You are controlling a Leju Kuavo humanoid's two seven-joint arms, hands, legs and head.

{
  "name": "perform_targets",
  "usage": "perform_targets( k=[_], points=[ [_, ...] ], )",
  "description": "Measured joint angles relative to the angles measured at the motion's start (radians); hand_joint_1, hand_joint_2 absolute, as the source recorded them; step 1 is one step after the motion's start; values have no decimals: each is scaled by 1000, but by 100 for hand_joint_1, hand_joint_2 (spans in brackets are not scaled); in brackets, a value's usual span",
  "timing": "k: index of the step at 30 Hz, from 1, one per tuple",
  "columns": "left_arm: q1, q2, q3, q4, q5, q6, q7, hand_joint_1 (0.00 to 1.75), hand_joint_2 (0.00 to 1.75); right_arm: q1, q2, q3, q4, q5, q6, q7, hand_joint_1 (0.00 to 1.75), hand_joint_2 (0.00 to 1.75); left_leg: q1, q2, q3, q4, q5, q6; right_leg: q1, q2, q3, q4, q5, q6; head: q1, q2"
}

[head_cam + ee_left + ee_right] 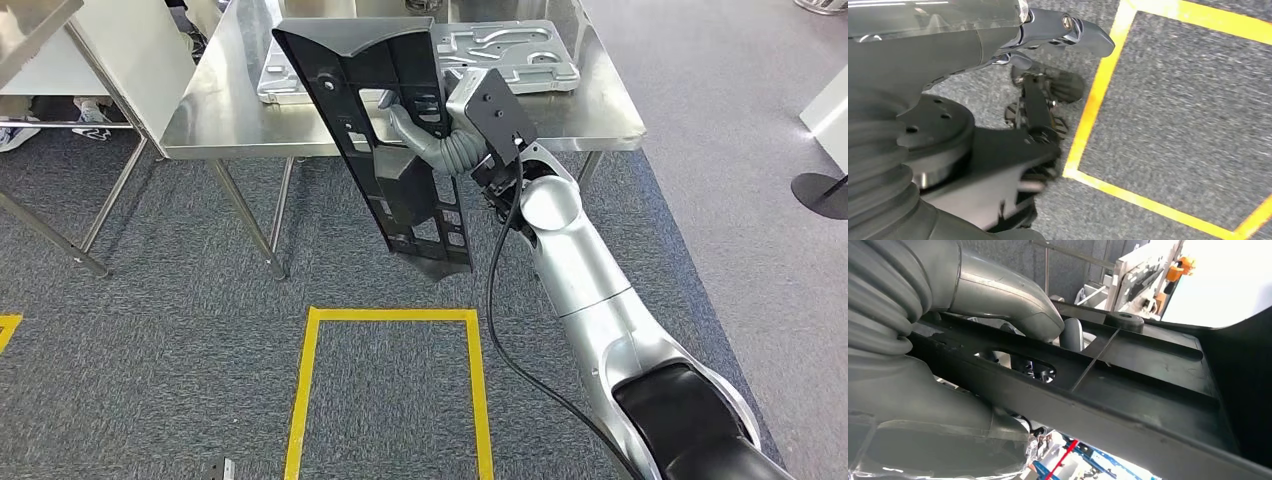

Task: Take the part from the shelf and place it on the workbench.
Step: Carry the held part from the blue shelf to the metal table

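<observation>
Up high, right hand [415, 125] gripping ribbed black plastic part [385, 140], left hand [1048, 35] curled, steel workbench [230, 110].

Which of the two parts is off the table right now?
The long black plastic part, held in the right hand above the carpet. The silver metal part lies flat on the steel table.

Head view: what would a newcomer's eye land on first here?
A long black plastic part, held up on end by the right hand in front of the steel workbench. A pale moulded tray lies on the workbench behind it, and a yellow taped rectangle marks the carpet below.
</observation>
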Motion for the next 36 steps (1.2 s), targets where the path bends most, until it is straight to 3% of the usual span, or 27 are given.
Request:
perform_targets(
  k=[2, 6, 7, 9, 10, 11, 12, 14, 16, 18, 23, 25, 26, 29, 30, 31, 33, 34, 36],
  points=[
    [-1, 0, 0, 0, -1, -1, 1, 0, 175, 0, -1, 0, -1, 1, -2, 0, 175, 175, -4, -1, 22, -47, 4, 10, 3, 1, 0, 3, -6, 10, 1, 0],
    [-2, 1, 0, 0, -3, 1, 2, 0, 175, 0, -3, 0, -7, 3, -9, 1, 175, 175, -3, -2, 34, -60, 1, 34, -1, 0, -10, 31, -29, 33, 5, 0],
    [-4, 1, 0, 0, -3, 1, 3, 0, 175, -1, -4, 0, -9, 3, -11, 1, 175, 175, -1, -1, 39, -64, -1, 39, -3, -1, -31, 76, -51, 38, 6, 0],
    [-6, 1, 0, 0, -3, 1, 4, 0, 175, 1, -7, -1, -9, 4, -14, 1, 175, 175, -2, 0, 46, -65, -6, 46, -4, -3, -104, 212, -102, 46, 9, 0],
    [-6, 1, 0, 0, -3, 1, 5, 0, 175, 4, -10, -1, -9, 4, -14, 1, 175, 175, -2, -1, 49, -64, -9, 47, -6, -3, -139, 268, -115, 47, 9, 0],
    [-5, 1, 0, 0, -3, 1, 6, 0, 175, 6, -12, -1, -8, 4, -14, 2, 175, 175, -2, -1, 52, -64, -13, 48, -7, -3, -160, 292, -109, 48, 9, 0],
    [-5, 1, 0, 0, -3, 1, 7, 0, 175, 8, -13, -1, -8, 5, -14, 2, 175, 175, -3, -3, 57, -63, -17, 47, -7, -3, -162, 275, -84, 46, 9, 0],
    [-5, 0, 0, 0, -3, 1, 9, 0, 175, 6, -14, -1, -8, 6, -14, 2, 175, 175, -3, -4, 68, -61, -27, 43, -7, -4, -116, 146, 1, 38, 9, 0],
    [-6, -1, 0, 0, -2, 1, 10, 0, 175, 1, -14, 0, -8, 7, -14, 2, 175, 175, -6, -5, 75, -60, -36, 34, -1, -4, -68, 31, 49, 27, 9, 0],
    [-7, -2, 0, 0, -1, 2, 11, 0, 175, -1, -14, 1, -8, 8, -14, 3, 175, 175, -7, -4, 75, -60, -40, 26, 5, -4, -56, 4, 49, 21, 8, 0],
    [-7, -1, 0, 0, -1, 2, 11, 0, 175, -2, -15, 1, -8, 9, -14, 3, 175, 175, -6, -4, 75, -63, -41, 22, 6, -3, -56, 3, 47, 19, 8, 0],
    [-8, -1, 0, 0, 1, 2, 11, 0, 175, -2, -15, 1, -9, 10, -14, 3, 175, 175, -7, -4, 79, -67, -44, 16, 3, -3, -52, -1, 46, 13, 8, 0],
    [-8, -1, 0, 0, 2, 2, 11, 0, 175, -4, -15, 2, -9, 11, -13, 4, 175, 175, -6, -3, 63, -29, -63, 9, 0, -4, -43, -7, 43, 6, 7, 0],
    [-6, 0, 0, 0, 7, 2, 11, 0, 175, -9, -13, 5, -6, 13, -11, 4, 175, 175, -2, -1, -62, 196, -136, -12, -4, -6, -12, -18, 26, -11, 4, 0],
    [-4, 0, 0, 0, 8, 2, 10, 0, 175, -9, -13, 6, -5, 14, -11, 4, 175, 175, 0, -1, -81, 212, -123, -15, -4, -5, -6, -15, 19, -11, 3, 0],
    [-3, 0, 0, 0, 8, 3, 10, 0, 175, -9, -13, 7, -4, 14, -11, 4, 175, 175, 2, -1, -68, 169, -84, -15, -4, -4, 1, -12, 11, -9, 3, 0],
    [-2, 1, 0, 0, 9, 3, 9, 0, 175, -10, -12, 8, -3, 14, -11, 4, 175, 175, 1, 1, -13, 34, -7, -11, -3, -3, 15, -4, -6, -2, 4, 0],
    [-2, 2, 0, 0, 9, 3, 8, 0, 175, -12, -11, 8, -3, 14, -11, 3, 175, 175, -1, 1, 10, -17, 10, -5, -1, -2, 19, -1, -13, 3, 3, 0],
    [-3, 2, 0, 0, 9, 3, 7, 0, 175, -13, -10, 9, -2, 14, -11, 3, 175, 175, -6, 1, 28, -48, 4, 9, 1, -1, 21, 0, -20, 13, 4, 0]
  ],
)
